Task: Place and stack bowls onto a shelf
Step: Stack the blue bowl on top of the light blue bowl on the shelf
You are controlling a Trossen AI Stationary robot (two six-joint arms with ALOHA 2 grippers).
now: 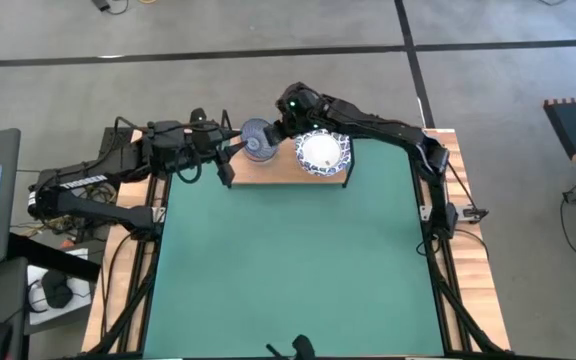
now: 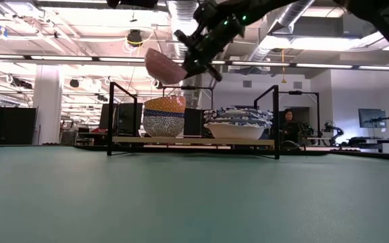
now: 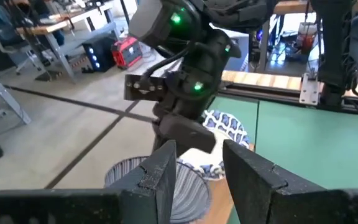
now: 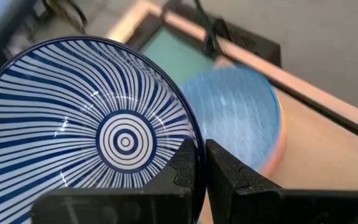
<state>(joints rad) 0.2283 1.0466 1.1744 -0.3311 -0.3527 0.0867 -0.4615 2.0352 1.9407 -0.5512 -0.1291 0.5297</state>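
Note:
The wooden shelf [image 1: 280, 172] stands at the table's far edge. On it sit a stack of wide white bowls with blue lattice rims [image 1: 324, 152] [image 2: 238, 124] and a stack of small bowls [image 2: 164, 116], with the light blue bowl [image 4: 241, 115] on top. My right gripper [image 1: 286, 118] [image 2: 194, 57] is shut on a bowl that is red outside and blue-striped inside [image 2: 163, 66] [image 4: 98, 140], above the small stack. My left gripper [image 1: 230, 142] [image 3: 197, 171] is open beside the shelf's left end and touches nothing. My right gripper pinches the striped bowl's rim [image 4: 194, 140], one finger inside the bowl and the other finger [image 4: 229, 171] outside. The fingers reach it from the far right, slanting down. The bowl is lifted clear and tilted above the small stack.
The shelf's thin black wire uprights [image 2: 111, 115] [image 2: 276, 118] rise at its ends. The green mat [image 1: 288, 270] covers the table on the near side of the shelf. A person [image 2: 290, 125] sits in the room behind the table.

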